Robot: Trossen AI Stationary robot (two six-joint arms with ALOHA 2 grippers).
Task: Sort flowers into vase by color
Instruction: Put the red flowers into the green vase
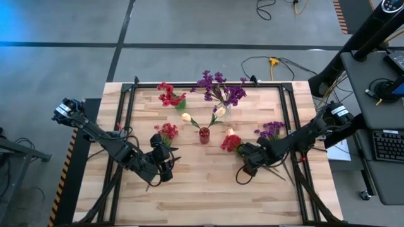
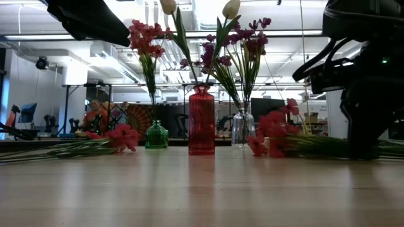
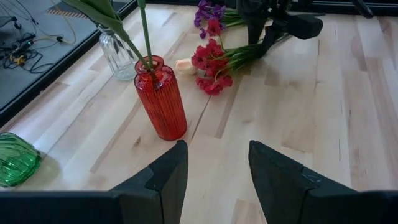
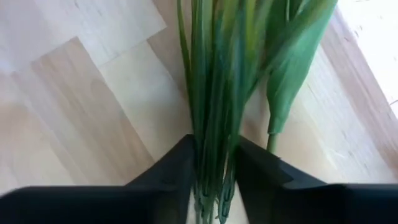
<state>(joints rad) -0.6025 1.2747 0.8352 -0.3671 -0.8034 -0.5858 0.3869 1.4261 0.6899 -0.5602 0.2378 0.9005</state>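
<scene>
Three vases stand mid-table: a red vase [image 1: 204,135] with cream blossoms, a green vase [image 1: 181,101] with red blossoms, and a clear vase [image 1: 225,111] with purple ones. A red flower bunch [image 1: 230,142] lies right of the red vase, and my right gripper [image 1: 248,165] is shut on its stems. Another red sprig [image 1: 167,131] lies left of the red vase. A purple sprig [image 1: 271,130] lies near the right arm. My left gripper [image 3: 214,168] is open and holds nothing, near side of the red vase [image 3: 160,99]. My right gripper pinches several green stems [image 4: 211,149] of the red flower bunch between its two fingers, some way back from the blossoms [image 3: 211,65]. The fingers come down from above. The blossoms [image 2: 271,135] and the stems' free ends lie on the table.
A black frame [image 1: 126,120] runs along the wooden table's edges. Bare wood lies along the near edge [image 1: 202,195]. A desk with a keyboard [image 1: 385,145] stands to the right, with cables [image 1: 271,63] on the floor beyond the far edge.
</scene>
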